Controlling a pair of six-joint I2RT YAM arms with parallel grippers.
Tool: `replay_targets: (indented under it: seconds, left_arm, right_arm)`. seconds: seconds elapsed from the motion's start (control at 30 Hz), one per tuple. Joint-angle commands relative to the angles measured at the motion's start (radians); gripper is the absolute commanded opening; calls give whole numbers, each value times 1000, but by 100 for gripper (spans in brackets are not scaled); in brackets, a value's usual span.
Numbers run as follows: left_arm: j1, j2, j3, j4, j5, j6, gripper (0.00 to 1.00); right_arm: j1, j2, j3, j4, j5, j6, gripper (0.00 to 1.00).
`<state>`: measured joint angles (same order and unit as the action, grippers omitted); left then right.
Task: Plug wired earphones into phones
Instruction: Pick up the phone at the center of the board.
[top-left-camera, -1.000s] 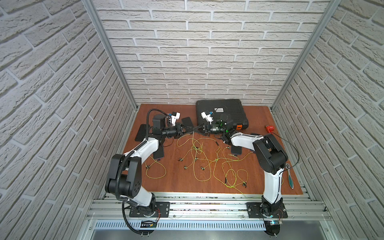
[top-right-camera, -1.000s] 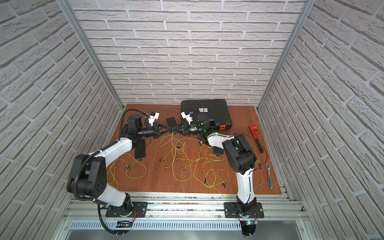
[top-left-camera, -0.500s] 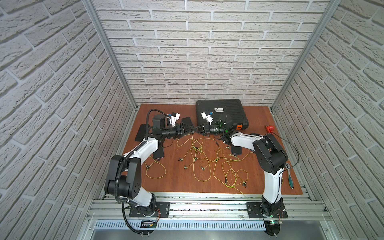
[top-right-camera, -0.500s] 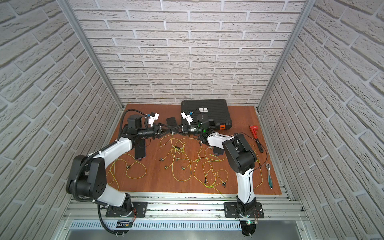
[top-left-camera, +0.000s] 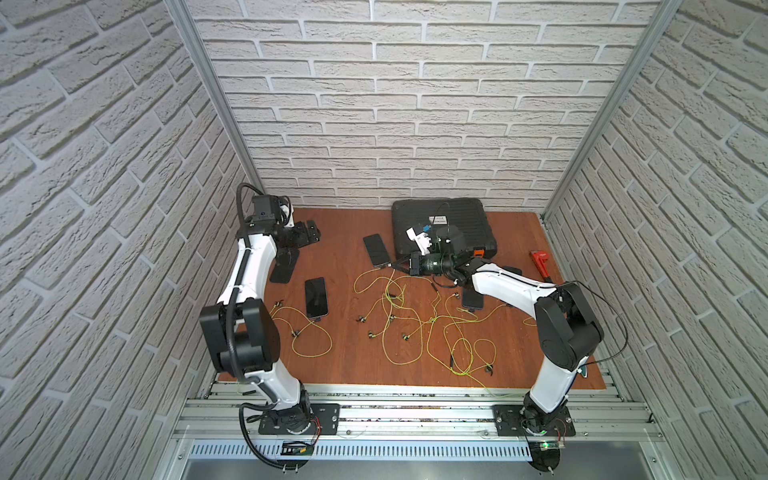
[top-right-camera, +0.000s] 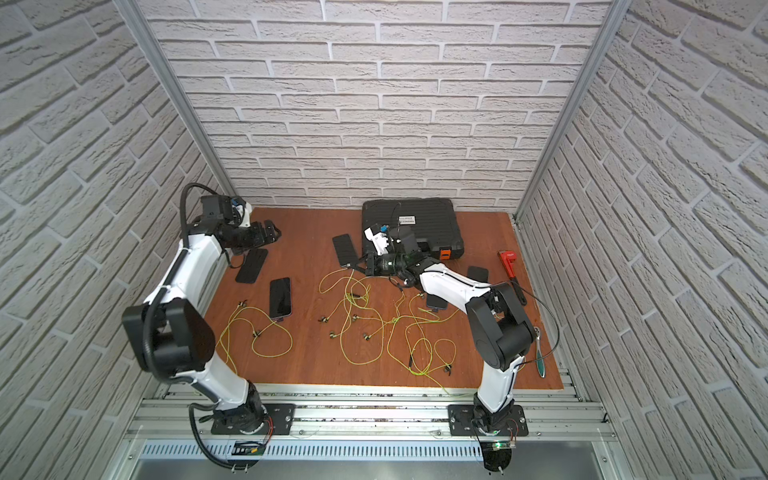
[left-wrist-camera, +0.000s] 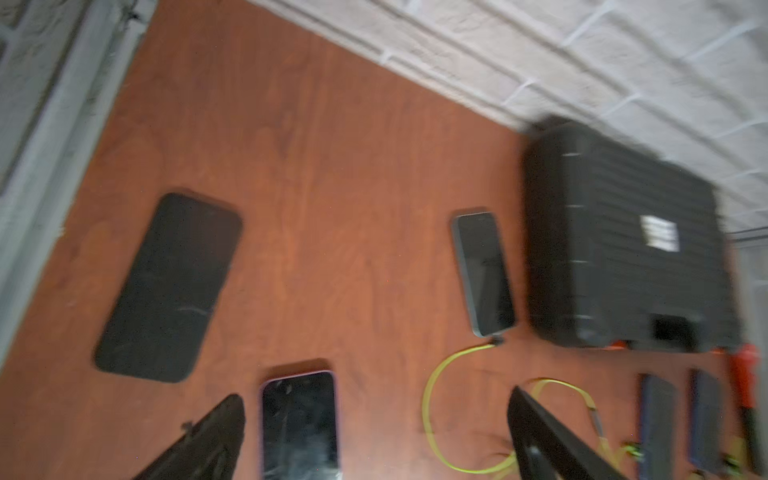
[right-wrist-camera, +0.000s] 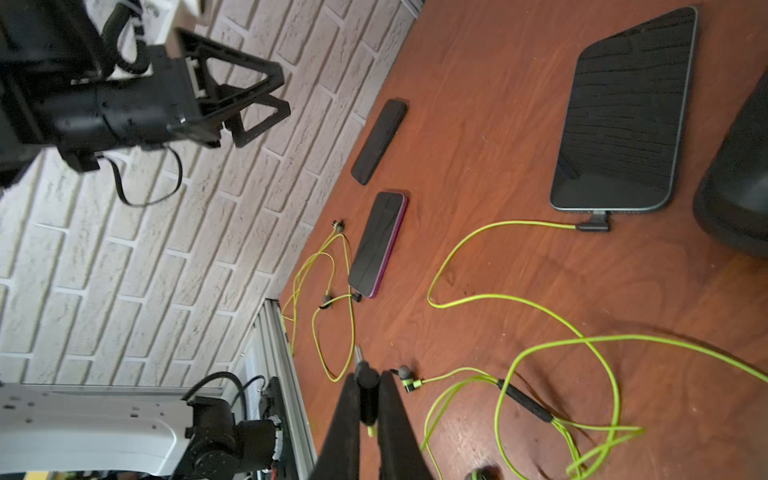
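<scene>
At the back left of the table (top-left-camera: 353, 374), the left claw (top-left-camera: 311, 237) hangs in the air, fingers spread wide with nothing between them, close to the leftmost phone (top-left-camera: 284, 266). Its own wrist camera is smeared, so I won't read much from it.

Across in the middle, the right claw (right-wrist-camera: 368, 384) is well above the wood, pinched together on a dark plug (right-wrist-camera: 362, 368). The plug's metal tip pokes out past the fingers (right-wrist-camera: 345, 419) and yellow-green cable trails behind. This claw sits just off the near end of the phone beside the case (top-left-camera: 377, 249), which lies right next to the black case (top-left-camera: 440, 220). That phone already has an angled connector (right-wrist-camera: 594, 224) seated in its end.

The purple-edged phone (right-wrist-camera: 380, 245) lies further left with a cable at its near end, plugged in as far as I can tell. The rest of the earphones (top-left-camera: 432, 320) sprawl in a loose tangle mid-table. Another phone (top-left-camera: 473, 298) peeks out beneath the right arm.
</scene>
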<state>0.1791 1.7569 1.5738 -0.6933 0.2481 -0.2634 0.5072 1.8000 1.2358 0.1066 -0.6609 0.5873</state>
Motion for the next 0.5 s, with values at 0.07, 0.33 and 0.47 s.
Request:
replay_targets:
  seconds: [0.07, 0.33, 0.47]
  left_arm:
    - [99, 240, 135, -112, -104, 156, 98]
    - [113, 459, 350, -180, -227, 271, 98]
    - [114, 549, 422, -206, -244, 305, 98]
  right_arm:
    - [20, -53, -62, -108, 85, -118, 6]
    - [19, -57, -79, -198, 103, -175, 6]
    - [20, -44, -88, -173, 101, -146, 6]
